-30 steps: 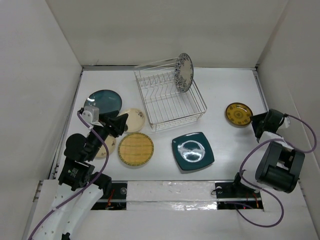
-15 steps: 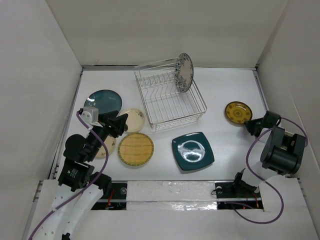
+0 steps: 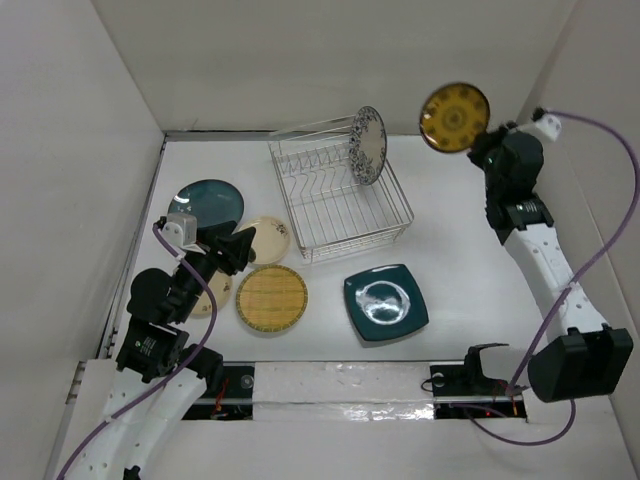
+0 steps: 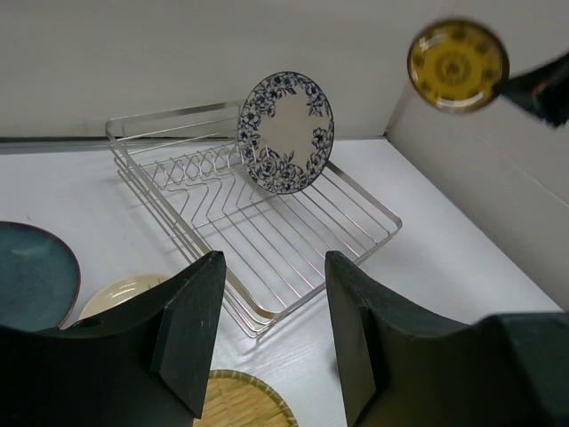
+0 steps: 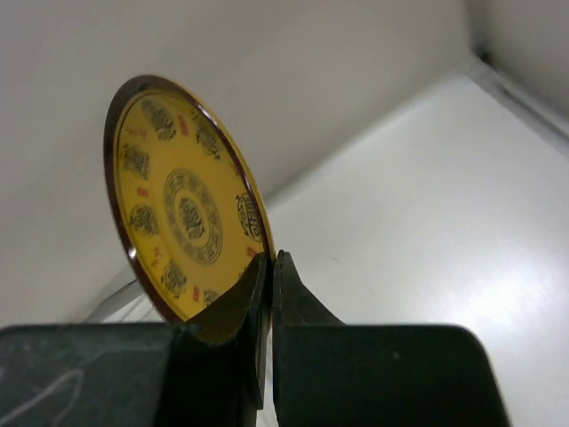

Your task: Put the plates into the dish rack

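My right gripper [image 3: 482,142] is shut on the rim of the small yellow-brown patterned plate [image 3: 455,117], which it holds upright in the air, high and right of the dish rack [image 3: 340,205]. The right wrist view shows both fingertips pinching that plate [image 5: 182,205]. A blue-and-white plate [image 3: 368,145] stands in the rack's far right slots. On the table lie a round teal plate [image 3: 210,203], a cream plate [image 3: 268,238], a woven tan plate [image 3: 271,297] and a square teal plate [image 3: 386,302]. My left gripper [image 3: 240,248] is open and empty over the cream plate.
White walls enclose the table on the left, back and right. A second cream plate [image 3: 215,295] is partly hidden under my left arm. The rack's near slots [image 4: 258,240] hold nothing. The right arm's purple cable [image 3: 600,250] arcs along the right wall.
My right gripper shut on the small yellow-brown plate where it lay at the right, then raised it up and toward the back wall. The left arm has not moved.
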`<move>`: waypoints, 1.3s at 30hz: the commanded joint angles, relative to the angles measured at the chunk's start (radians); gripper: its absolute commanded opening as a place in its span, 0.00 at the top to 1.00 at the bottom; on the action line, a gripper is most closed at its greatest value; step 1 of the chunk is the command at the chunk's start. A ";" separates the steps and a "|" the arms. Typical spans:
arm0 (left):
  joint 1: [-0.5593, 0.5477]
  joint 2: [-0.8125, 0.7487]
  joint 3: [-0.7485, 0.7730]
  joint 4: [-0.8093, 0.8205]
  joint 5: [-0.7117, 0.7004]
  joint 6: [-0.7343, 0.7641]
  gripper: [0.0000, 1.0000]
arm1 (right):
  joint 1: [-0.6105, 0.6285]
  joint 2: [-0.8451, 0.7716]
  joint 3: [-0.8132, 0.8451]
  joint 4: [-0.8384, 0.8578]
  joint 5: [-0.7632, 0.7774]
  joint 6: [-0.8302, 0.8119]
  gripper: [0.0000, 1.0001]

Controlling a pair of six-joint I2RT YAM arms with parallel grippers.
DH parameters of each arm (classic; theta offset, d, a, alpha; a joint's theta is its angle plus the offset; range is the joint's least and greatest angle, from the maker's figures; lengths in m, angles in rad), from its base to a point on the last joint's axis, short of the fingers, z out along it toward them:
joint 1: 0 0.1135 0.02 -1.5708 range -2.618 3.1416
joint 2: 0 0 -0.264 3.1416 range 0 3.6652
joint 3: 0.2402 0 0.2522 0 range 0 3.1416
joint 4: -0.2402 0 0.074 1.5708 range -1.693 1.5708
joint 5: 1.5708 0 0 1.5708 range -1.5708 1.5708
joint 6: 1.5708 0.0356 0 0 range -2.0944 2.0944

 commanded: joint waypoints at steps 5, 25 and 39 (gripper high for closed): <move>-0.005 0.020 -0.011 0.040 -0.010 0.006 0.54 | 0.433 0.337 0.753 -0.314 0.404 -0.534 1.00; -0.005 0.043 -0.010 0.040 -0.003 0.003 0.54 | 0.646 1.068 1.469 -0.526 0.715 -0.740 1.00; -0.005 0.059 -0.010 0.040 -0.006 0.003 0.54 | 0.618 1.154 1.384 -0.483 0.747 -0.751 1.00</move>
